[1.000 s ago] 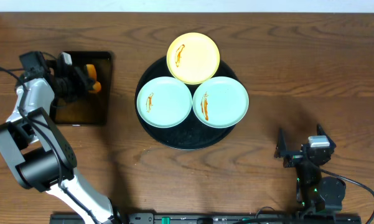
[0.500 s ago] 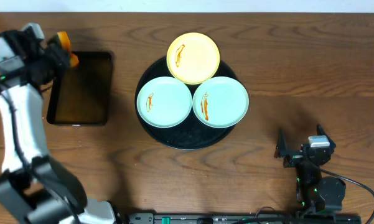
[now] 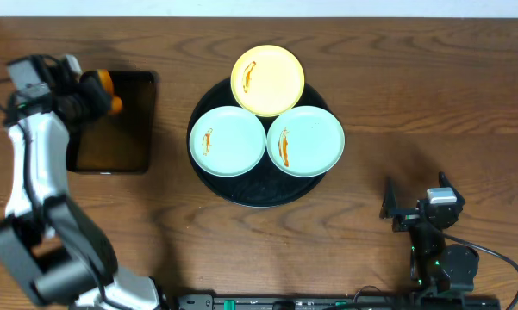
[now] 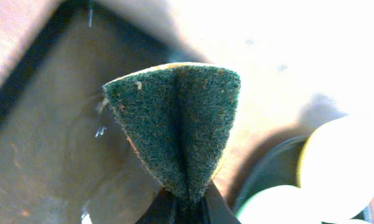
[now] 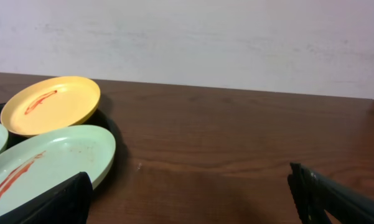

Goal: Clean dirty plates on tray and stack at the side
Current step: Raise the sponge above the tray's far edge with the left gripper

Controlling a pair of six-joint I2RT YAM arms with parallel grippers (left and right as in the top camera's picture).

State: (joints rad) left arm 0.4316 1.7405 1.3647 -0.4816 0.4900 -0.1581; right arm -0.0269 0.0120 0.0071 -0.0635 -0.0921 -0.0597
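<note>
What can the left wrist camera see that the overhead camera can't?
Only the left wrist camera shows the sponge's green scrubby side, folded and pinched by the left gripper. Only the overhead camera shows the yellow plate and both green plates whole, with sauce streaks, and the open right gripper. Both show the sponge, the rectangular tray and part of the round tray.

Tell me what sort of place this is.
Probably a robot test bench: wooden table, three sauce-streaked plates on a black tray, a scouring pad pinched in the left gripper.
</note>
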